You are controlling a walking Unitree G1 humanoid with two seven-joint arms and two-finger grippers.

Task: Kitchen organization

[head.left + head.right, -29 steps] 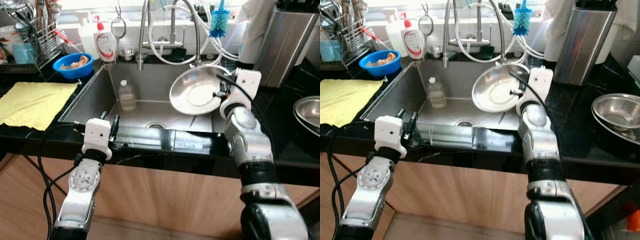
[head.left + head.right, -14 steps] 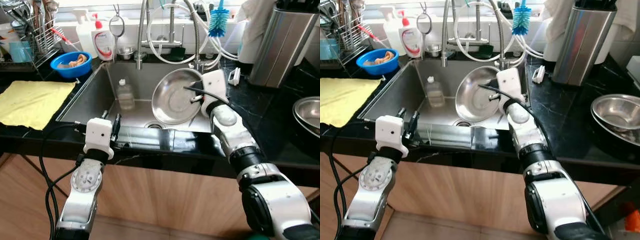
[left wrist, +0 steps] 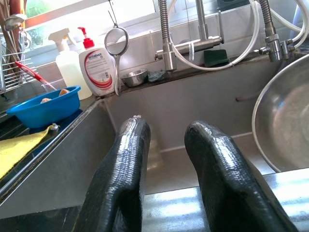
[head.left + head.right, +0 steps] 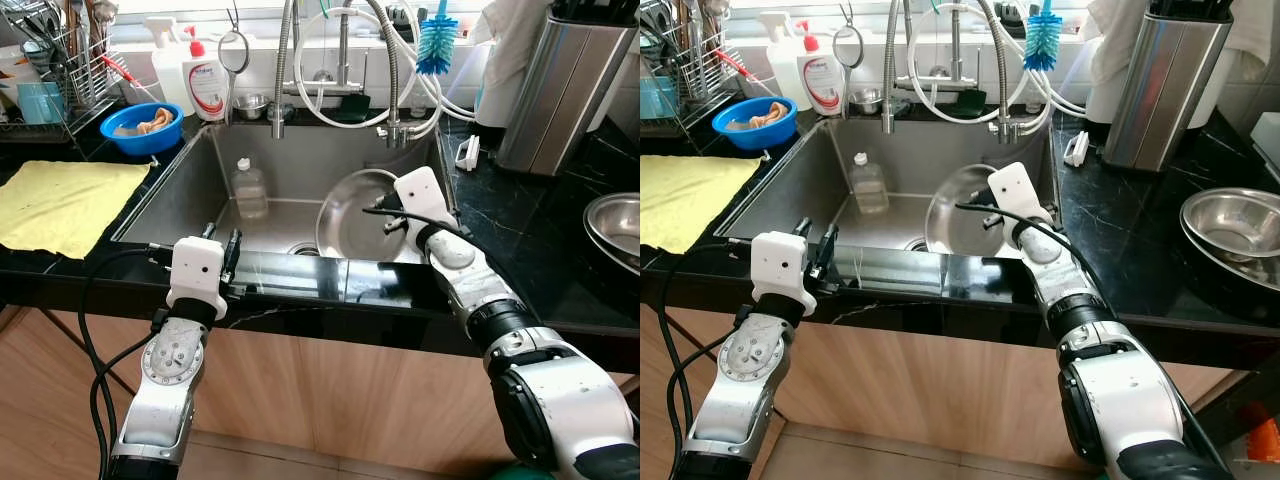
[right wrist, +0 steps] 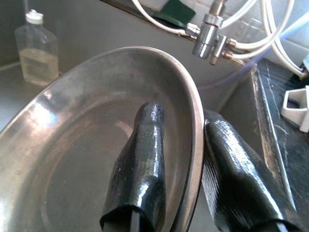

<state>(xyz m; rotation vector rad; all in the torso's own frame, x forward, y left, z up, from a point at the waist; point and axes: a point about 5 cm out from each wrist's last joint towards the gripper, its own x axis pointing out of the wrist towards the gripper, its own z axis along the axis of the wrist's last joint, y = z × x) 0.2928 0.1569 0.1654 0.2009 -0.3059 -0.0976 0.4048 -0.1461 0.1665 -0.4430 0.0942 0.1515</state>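
A round steel plate (image 4: 352, 216) stands tilted inside the sink (image 4: 190, 195), low on its right side. My right gripper (image 5: 181, 145) is open around the plate's rim (image 5: 195, 130), one finger inside the dish and one behind it. My left gripper (image 3: 166, 164) is open and holds nothing. It hovers over the sink's front edge (image 4: 290, 275) on the left. A small clear bottle (image 4: 251, 189) stands in the sink near the back left.
A yellow cloth (image 4: 62, 203) lies on the left counter, with a blue bowl (image 4: 143, 127) and a dish rack (image 4: 50, 70) behind it. Soap bottles (image 4: 203, 86) and taps (image 4: 340, 70) line the back. A steel bowl (image 4: 615, 226) and a steel canister (image 4: 560, 85) stand on the right.
My right gripper has carried the plate from above the sink's right rim leftward and down into the basin. The left arm has stayed where it was.
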